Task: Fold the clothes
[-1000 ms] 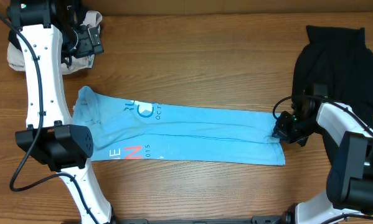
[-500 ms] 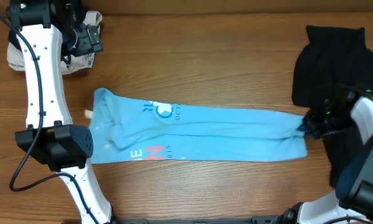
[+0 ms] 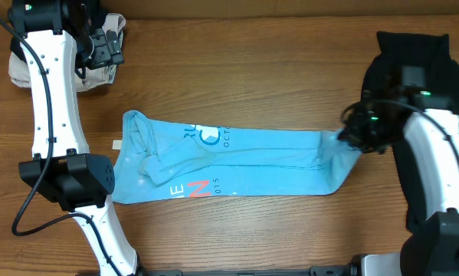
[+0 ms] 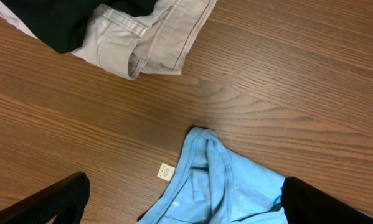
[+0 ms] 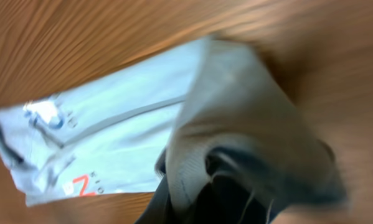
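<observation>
The light blue T-shirt (image 3: 229,159) lies folded into a long strip across the table's middle, red lettering near its front edge. My right gripper (image 3: 350,139) is shut on the strip's right end and holds it lifted and curled back leftward; the right wrist view shows the cloth (image 5: 223,112) draped over the fingers, blurred. My left gripper (image 3: 100,47) is open and empty, high above the far left corner. The left wrist view shows the shirt's left end (image 4: 217,180) and a small white tag (image 4: 166,171) beside it. A beige garment (image 3: 99,67) and a black garment (image 3: 413,77) lie apart.
The beige garment with black cloth (image 4: 136,31) sits in the far left corner. The black garment covers the far right corner, under the right arm. Bare wood table (image 3: 237,84) lies behind the shirt.
My right gripper first pulled the shirt's right end rightward, dragging the whole shirt right. It then lifted that end and carried it back left and up. The left arm stayed still.
</observation>
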`<state>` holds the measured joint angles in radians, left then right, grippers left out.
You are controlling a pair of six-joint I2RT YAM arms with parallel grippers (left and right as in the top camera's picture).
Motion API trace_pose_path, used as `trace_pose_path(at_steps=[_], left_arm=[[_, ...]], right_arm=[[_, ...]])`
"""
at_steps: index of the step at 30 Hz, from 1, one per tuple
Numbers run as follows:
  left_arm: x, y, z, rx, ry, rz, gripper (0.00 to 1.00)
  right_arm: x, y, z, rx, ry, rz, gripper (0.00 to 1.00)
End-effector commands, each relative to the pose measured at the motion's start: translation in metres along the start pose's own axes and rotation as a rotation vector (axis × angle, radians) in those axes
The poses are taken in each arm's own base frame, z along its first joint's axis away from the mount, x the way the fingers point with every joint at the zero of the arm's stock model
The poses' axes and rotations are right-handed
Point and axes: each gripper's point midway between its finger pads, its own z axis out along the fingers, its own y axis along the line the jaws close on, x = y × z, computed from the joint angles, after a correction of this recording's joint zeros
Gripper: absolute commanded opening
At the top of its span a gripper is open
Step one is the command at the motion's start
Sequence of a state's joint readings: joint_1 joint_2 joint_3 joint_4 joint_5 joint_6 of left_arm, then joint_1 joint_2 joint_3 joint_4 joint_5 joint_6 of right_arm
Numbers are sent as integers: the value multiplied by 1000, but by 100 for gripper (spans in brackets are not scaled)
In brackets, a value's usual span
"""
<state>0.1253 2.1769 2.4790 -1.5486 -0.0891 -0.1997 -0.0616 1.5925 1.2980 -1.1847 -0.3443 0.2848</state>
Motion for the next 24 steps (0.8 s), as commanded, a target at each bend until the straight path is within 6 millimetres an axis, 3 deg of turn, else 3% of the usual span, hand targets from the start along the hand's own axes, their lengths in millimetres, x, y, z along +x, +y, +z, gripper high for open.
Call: trace_pose_path(at_steps=[1,7,16,21,24], left_arm=[[-5,3,-15,-6,-45,16,100],[-5,2,-14,-6,-42,17,100],[-5,3,-14,-6,-43,17,100],[-5,2,-13,-6,-42,17,100],[-5,2,-12,-6,-41,18,100]], right_arm=[[16,48,7,-42,3,-85,4],[45,110,38,-86,29,-206,4],[89,163,102,-120,130,-324,5],[109,198,97,-263,167,-475,18],[110,203,84,-263,163,-522,31]])
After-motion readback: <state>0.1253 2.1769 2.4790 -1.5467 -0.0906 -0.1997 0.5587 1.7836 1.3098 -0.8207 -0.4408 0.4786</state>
